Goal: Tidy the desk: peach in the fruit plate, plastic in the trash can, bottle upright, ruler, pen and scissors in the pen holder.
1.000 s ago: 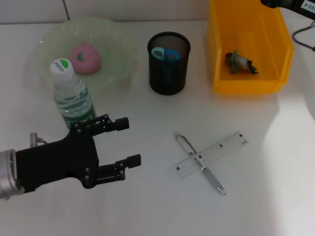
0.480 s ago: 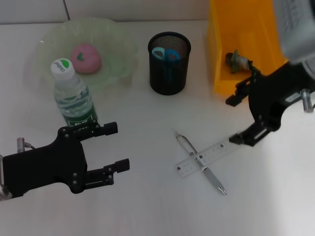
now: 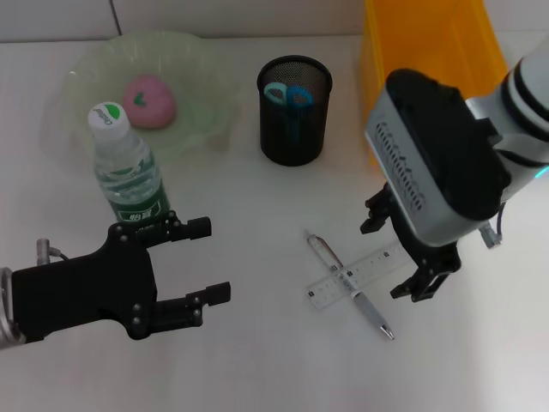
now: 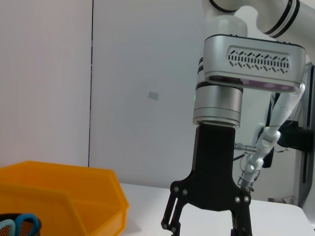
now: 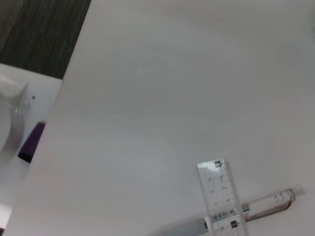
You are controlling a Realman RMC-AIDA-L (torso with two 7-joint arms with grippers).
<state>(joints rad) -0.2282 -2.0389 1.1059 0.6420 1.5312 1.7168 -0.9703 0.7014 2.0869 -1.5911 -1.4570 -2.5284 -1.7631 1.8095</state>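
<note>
1. Your right gripper [image 3: 396, 255] hangs just over the far end of the ruler [image 3: 356, 275], fingers spread wide and clamped on nothing.
2. The ruler lies flat on the desk [image 3: 257, 360], crossed with the pen [image 3: 347, 285].
3. Your left gripper [image 3: 202, 262] hovers at the near left, fingers apart and empty, just beside the upright bottle [image 3: 124, 167].
4. The peach [image 3: 150, 100] is in the plate [image 3: 202, 77]; scissors [image 3: 287, 94] stand in the holder [image 3: 293, 137].
</note>
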